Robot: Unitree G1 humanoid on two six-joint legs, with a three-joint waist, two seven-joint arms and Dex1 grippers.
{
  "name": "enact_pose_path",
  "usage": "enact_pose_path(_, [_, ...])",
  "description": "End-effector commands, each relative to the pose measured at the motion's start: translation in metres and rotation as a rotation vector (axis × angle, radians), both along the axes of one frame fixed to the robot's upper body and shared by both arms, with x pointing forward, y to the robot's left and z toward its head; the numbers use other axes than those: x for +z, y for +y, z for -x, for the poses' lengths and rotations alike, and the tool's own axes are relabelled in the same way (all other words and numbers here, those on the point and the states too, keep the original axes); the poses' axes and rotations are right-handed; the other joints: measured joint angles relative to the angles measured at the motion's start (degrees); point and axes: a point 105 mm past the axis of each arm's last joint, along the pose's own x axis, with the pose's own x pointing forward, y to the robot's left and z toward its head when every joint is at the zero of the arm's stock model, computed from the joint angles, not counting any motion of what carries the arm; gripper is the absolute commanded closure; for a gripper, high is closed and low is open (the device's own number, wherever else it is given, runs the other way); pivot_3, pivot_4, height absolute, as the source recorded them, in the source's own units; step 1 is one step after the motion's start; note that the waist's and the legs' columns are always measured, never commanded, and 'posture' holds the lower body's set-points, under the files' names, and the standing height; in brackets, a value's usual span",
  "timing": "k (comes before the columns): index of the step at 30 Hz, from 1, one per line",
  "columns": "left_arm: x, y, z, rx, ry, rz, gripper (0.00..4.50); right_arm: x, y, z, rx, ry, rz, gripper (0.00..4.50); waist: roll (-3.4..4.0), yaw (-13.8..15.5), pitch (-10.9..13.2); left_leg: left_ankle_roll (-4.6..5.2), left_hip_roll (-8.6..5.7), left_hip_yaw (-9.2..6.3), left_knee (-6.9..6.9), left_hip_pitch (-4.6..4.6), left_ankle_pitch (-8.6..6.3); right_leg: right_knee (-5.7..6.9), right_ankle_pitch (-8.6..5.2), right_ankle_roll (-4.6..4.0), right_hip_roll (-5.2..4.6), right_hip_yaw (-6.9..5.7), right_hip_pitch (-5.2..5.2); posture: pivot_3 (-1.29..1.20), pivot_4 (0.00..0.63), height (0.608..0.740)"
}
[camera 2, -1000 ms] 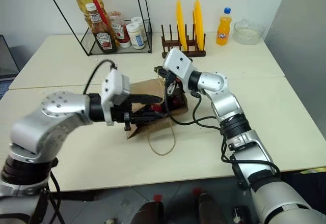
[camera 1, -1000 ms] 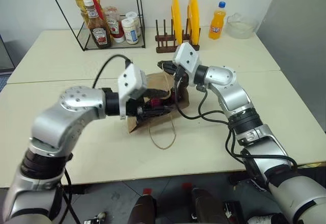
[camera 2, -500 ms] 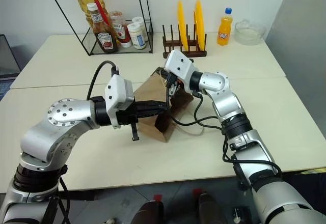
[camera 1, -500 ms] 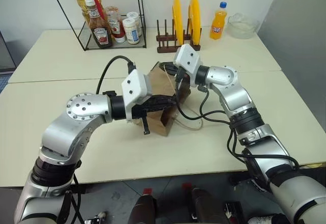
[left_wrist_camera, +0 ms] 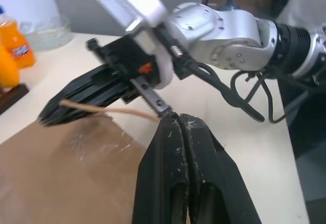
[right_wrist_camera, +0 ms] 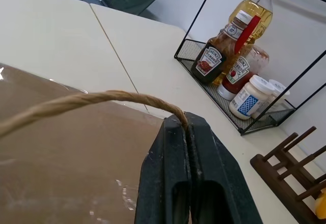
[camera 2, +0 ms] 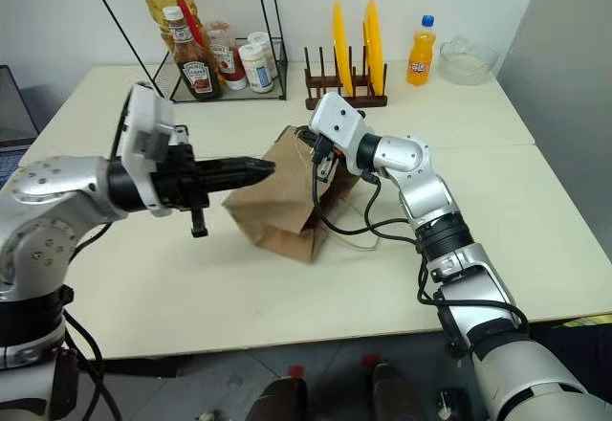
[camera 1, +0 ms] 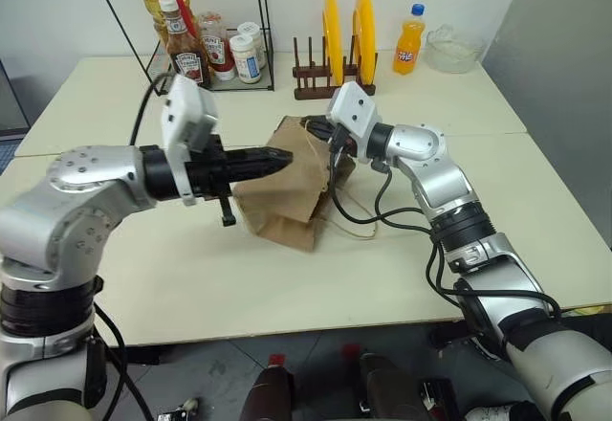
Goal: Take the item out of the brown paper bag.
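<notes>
The brown paper bag (camera 1: 287,187) stands mid-desk (camera 1: 402,258), hiding the item. The right gripper (right_wrist_camera: 187,127), behind the bag, pinches its cord handle (right_wrist_camera: 76,102); the left gripper (camera 1: 282,160), closed, holds nothing above it. A wire rack (camera 1: 206,57) of sauce bottles and a plate rack (camera 1: 330,77) stand behind the bag.

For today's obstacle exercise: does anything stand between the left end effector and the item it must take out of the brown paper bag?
Yes. The brown paper bag itself does: its paper wall hides the item. The left end effector, shut, is at the bag's upper part, outside it. The right end effector is shut on the cord handle.
</notes>
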Motion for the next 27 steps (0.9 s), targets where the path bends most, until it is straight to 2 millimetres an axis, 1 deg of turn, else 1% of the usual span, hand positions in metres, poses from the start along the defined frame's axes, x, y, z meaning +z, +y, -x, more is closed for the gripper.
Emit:
enact_pose_path(1, [0.018, 0.019, 0.001, 0.067, 0.002, 0.074, 4.47, 0.022, 0.003, 0.003, 0.018, -0.069, -0.035, 4.50, 0.00, 0.0, 0.0, 0.01, -0.01, -0.01, 0.05, 0.00, 0.00, 0.04, 0.00, 0.00, 0.00, -0.01, 0.00, 0.00, 0.150, 0.740])
enact_pose_path(2, [0.017, 0.018, 0.005, 0.052, 0.023, 0.075, 4.47, 0.022, 0.003, 0.003, 0.019, -0.069, -0.035, 4.50, 0.00, 0.0, 0.0, 0.01, 0.00, -0.02, 0.14, 0.00, -0.01, 0.12, 0.00, 0.00, 0.00, -0.01, 0.00, 0.00, 0.150, 0.740])
enact_pose_path(5, [0.000, 0.004, 0.026, -0.047, 0.099, 0.021, 4.47, 0.022, 0.004, 0.002, 0.022, -0.067, -0.036, 4.50, 0.00, -0.1, 0.0, 0.01, 0.01, 0.00, 0.26, -0.01, -0.01, 0.23, 0.00, 0.00, -0.01, 0.05, 0.00, 0.00, 0.150, 0.740])
enact_pose_path(9, [-0.028, -0.026, 0.056, -0.194, 0.179, -0.054, 4.47, 0.022, 0.006, 0.000, 0.026, -0.065, -0.036, 4.50, 0.00, 0.0, 0.0, 0.01, 0.05, -0.03, 0.43, -0.02, -0.01, 0.31, 0.01, 0.02, -0.08, 0.07, 0.05, 0.00, 0.150, 0.740])
enact_pose_path(11, [-0.046, -0.032, 0.063, -0.209, 0.188, -0.110, 4.47, 0.022, 0.007, 0.000, 0.029, -0.065, -0.036, 4.50, 0.00, 0.0, 0.0, 0.01, 0.05, -0.04, 0.43, 0.00, -0.01, 0.35, 0.01, 0.02, -0.08, 0.10, 0.06, 0.00, 0.150, 0.740])
enact_pose_path(13, [-0.063, -0.033, 0.061, -0.179, 0.187, -0.162, 4.47, 0.023, 0.008, -0.001, 0.032, -0.065, -0.037, 4.50, 0.00, 0.0, 0.0, 0.01, 0.02, -0.03, 0.43, 0.03, -0.01, 0.38, 0.00, 0.01, -0.06, 0.11, 0.06, 0.00, 0.150, 0.740])
enact_pose_path(16, [-0.079, -0.033, 0.062, -0.164, 0.187, -0.194, 4.47, 0.023, 0.009, 0.000, 0.035, -0.066, -0.036, 4.50, 0.00, 0.1, 0.0, 0.01, 0.00, -0.05, 0.42, 0.05, -0.01, 0.41, 0.00, 0.00, -0.02, 0.12, 0.06, 0.00, 0.150, 0.740])
enact_pose_path(18, [-0.095, -0.020, 0.056, -0.094, 0.191, -0.248, 4.47, 0.022, 0.008, 0.000, 0.034, -0.068, -0.034, 4.50, 0.00, 0.1, 0.0, 0.02, -0.01, -0.04, 0.41, 0.05, -0.02, 0.40, 0.00, -0.01, 0.00, 0.11, 0.06, 0.00, 0.150, 0.740])
enact_pose_path(20, [-0.105, -0.001, 0.044, 0.004, 0.178, -0.290, 4.47, 0.022, 0.005, 0.000, 0.031, -0.069, -0.029, 4.50, 0.01, 0.1, 0.0, 0.03, -0.02, 0.02, 0.37, 0.09, -0.02, 0.40, -0.01, -0.02, 0.00, 0.11, 0.05, 0.00, 0.150, 0.740])
enact_pose_path(22, [-0.106, 0.023, 0.026, 0.131, 0.146, -0.289, 4.47, 0.021, 0.003, -0.001, 0.026, -0.070, -0.025, 4.50, 0.01, 0.1, 0.0, 0.04, -0.03, 0.00, 0.37, 0.10, -0.03, 0.41, -0.01, -0.03, 0.01, 0.10, 0.05, 0.00, 0.150, 0.740])
enact_pose_path(24, [-0.108, 0.040, 0.019, 0.194, 0.137, -0.294, 4.47, 0.021, 0.001, -0.001, 0.023, -0.072, -0.022, 4.50, 0.01, 0.1, 0.0, 0.04, -0.05, -0.01, 0.38, 0.09, -0.03, 0.41, -0.02, -0.03, 0.01, 0.07, 0.05, 0.00, 0.150, 0.740])
enact_pose_path(27, [-0.110, 0.051, 0.010, 0.246, 0.117, -0.289, 4.47, 0.021, 0.000, -0.001, 0.020, -0.073, -0.020, 4.50, 0.01, 0.1, 0.0, 0.05, -0.02, 0.01, 0.37, 0.07, -0.03, 0.38, -0.02, -0.03, 0.00, 0.07, 0.05, 0.00, 0.150, 0.740])
